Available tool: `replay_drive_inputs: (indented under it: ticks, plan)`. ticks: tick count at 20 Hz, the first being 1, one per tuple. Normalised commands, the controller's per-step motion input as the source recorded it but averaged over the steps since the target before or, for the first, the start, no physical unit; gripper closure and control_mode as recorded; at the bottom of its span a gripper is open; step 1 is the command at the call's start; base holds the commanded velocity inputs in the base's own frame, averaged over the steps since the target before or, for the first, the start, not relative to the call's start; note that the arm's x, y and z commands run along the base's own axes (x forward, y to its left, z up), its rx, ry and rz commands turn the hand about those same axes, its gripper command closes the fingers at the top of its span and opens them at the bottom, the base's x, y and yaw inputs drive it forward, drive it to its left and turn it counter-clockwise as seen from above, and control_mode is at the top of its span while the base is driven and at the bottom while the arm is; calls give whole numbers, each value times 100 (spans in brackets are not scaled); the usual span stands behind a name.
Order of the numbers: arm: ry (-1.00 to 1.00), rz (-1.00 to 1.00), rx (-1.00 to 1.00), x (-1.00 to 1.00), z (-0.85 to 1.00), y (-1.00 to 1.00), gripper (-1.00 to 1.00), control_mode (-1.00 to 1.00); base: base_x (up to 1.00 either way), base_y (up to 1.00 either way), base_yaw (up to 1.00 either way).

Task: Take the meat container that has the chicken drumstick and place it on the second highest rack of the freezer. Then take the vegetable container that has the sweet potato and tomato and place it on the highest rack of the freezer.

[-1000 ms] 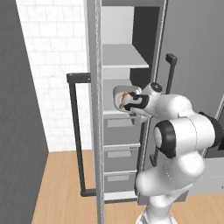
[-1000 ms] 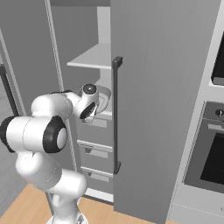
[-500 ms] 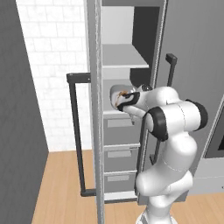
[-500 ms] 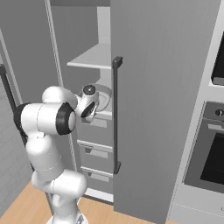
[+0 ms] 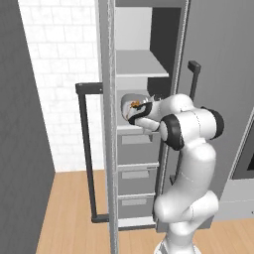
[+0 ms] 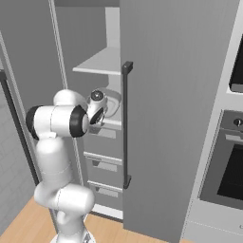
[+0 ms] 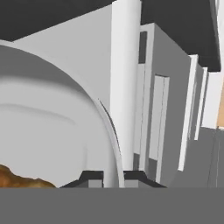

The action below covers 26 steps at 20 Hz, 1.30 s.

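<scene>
We pinch the meat container by its rim in our claw, tipped steeply on its side just above the second-highest rack, with the drumstick still inside.

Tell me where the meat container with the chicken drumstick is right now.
The meat container is pinched by its rim in the gripper, just inside the open freezer, over the shelf under the top shelf and above the drawers.
</scene>
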Motion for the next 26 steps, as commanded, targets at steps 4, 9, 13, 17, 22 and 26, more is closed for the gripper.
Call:
replay_drive_inputs:
  ticks: [4,9,13,17,22,26]
  plan:
    - [0,-2,0,50,-7,11,100,-100,0,0,0]
    - [0,-5,0,62,-6,8,100,-100,0,0,0]
    - [0,-8,0,57,-5,0,100,-100,0,0,0]
    - [0,-4,0,61,-9,3,100,-100,0,0,0]
    - [0,-1,0,63,-14,10,100,-100,0,0,0]
    - [0,-1,0,60,-19,7,100,-100,0,0,0]
